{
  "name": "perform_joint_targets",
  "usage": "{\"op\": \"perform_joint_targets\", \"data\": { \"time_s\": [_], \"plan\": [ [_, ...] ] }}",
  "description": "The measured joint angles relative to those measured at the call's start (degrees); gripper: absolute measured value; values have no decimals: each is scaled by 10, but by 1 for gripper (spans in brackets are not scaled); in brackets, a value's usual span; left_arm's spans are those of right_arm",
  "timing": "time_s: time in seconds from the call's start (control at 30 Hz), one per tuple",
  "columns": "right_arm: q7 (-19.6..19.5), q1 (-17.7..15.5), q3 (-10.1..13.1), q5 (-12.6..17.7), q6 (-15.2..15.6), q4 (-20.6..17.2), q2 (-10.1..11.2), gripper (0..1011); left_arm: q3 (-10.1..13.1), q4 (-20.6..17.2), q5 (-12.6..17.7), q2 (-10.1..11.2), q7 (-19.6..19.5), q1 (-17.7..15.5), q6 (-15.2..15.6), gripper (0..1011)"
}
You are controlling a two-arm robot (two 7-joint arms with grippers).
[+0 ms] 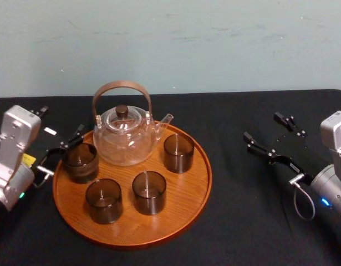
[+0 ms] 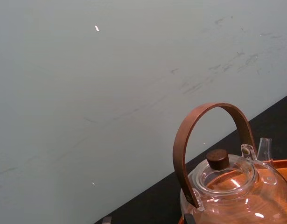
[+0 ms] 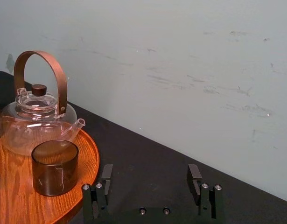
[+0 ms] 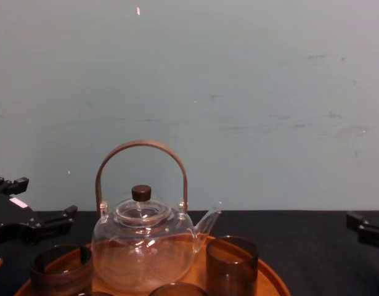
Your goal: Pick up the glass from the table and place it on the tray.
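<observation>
Several smoky brown glasses stand on the round wooden tray [image 1: 178,213]. The leftmost glass [image 1: 80,162] sits just inside the tray's left rim and shows low in the chest view as a glass [image 4: 60,268]. My left gripper [image 1: 60,122] is open with nothing between its fingers, hovering just behind and to the left of that glass, at the tray's edge. My right gripper [image 1: 265,128] hangs open over the black cloth, well to the right of the tray. The right wrist view shows this gripper [image 3: 150,172] well to the right of the nearest glass [image 3: 54,167].
A clear glass teapot [image 1: 125,136] with a brown hoop handle stands at the back of the tray. Black cloth [image 1: 242,221] covers the table around the tray. A pale wall [image 4: 238,92] rises behind the table.
</observation>
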Motion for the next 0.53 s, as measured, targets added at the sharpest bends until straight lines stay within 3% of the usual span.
{"op": "perform_joint_targets", "data": {
  "time_s": [0.53],
  "plan": [
    [2,1,-1,2,0,0,1,1002,0,0,0,0,0,0,0,1001]
  ]
}}
